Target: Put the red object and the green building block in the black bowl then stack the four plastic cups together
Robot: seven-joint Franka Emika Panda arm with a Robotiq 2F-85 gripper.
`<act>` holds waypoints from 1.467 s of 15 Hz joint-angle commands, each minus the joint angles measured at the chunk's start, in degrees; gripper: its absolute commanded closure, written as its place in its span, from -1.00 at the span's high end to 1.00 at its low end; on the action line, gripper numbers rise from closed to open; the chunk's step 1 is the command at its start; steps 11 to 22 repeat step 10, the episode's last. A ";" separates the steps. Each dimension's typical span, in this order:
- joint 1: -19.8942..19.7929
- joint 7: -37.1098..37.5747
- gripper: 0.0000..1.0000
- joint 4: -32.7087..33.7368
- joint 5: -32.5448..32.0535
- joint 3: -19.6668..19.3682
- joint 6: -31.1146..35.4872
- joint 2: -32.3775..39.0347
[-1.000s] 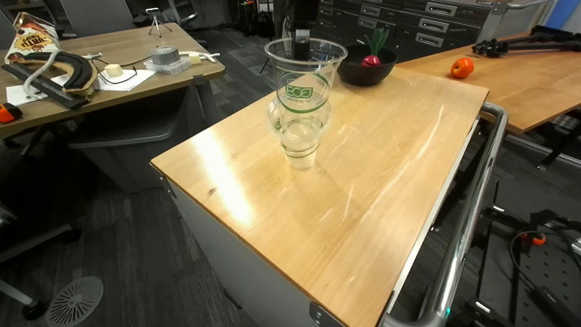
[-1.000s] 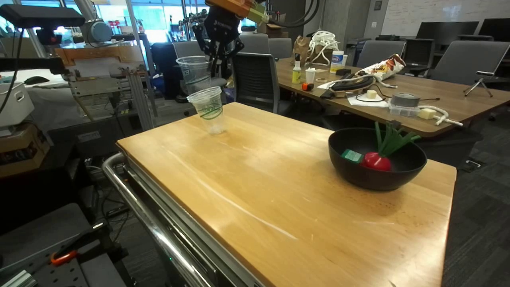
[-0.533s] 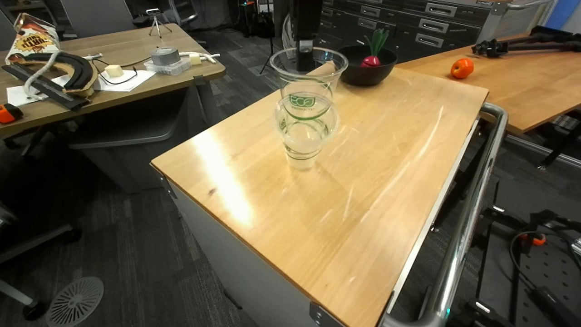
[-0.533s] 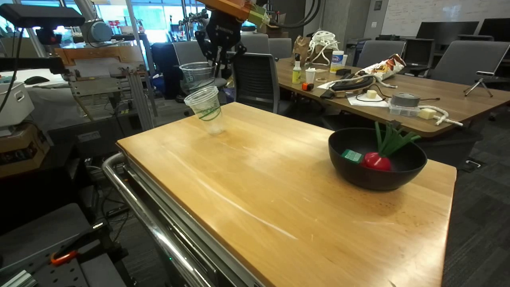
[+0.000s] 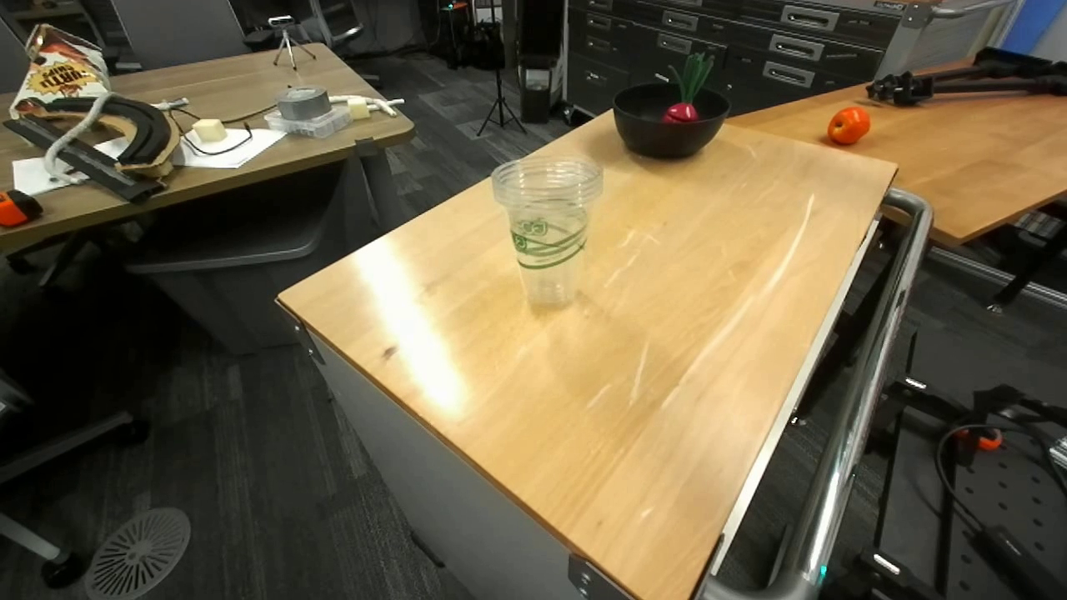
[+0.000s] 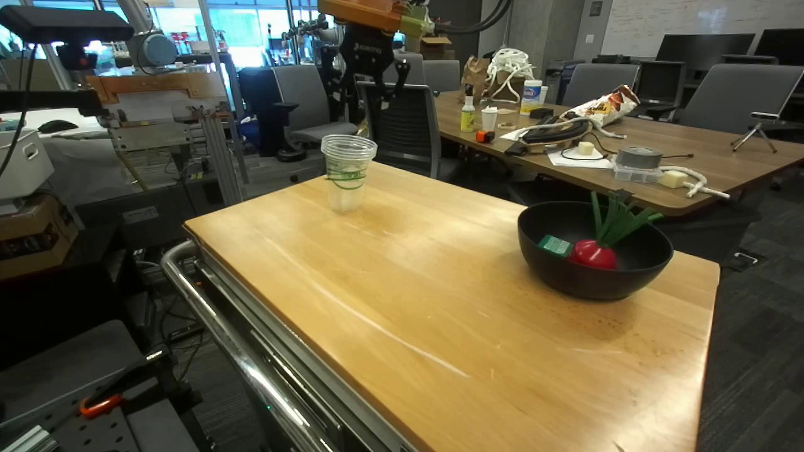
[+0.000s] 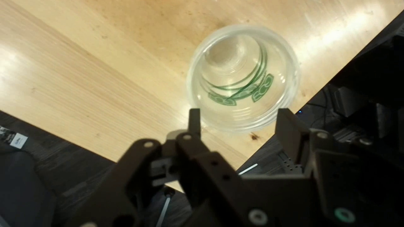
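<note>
Tabletop (image 6: 452,307) below, fingers (image 7: 288,134) gape above stacked cups (image 6: 347,172).

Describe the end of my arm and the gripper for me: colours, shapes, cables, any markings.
The gripper is black, and the wrist view shows jointed linkages, pale round pivots and blunt fingers. In an exterior view it carries small pale lettering; above it is an orange housing with a yellow-green piece and black cables beside it.

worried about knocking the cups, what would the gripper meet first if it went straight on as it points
Probably the stacked cups, ahead of the open gripper in the wrist view; depth is unclear, so it might pass beside them.
</note>
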 commanded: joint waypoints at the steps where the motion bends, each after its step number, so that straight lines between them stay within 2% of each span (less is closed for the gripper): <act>1: 0.91 0.53 0.91 -2.31 -1.88 -0.45 4.44 -1.88; 2: 0.83 -0.46 0.98 -2.30 -1.80 -0.32 4.38 -1.77; 5: 0.57 -4.97 1.00 -2.12 -0.75 0.11 4.03 -1.50; 6: 0.59 -2.57 1.00 -0.69 -0.79 -0.28 2.62 0.01; 22: 0.62 -4.10 1.00 -0.73 -0.78 -0.18 2.66 0.01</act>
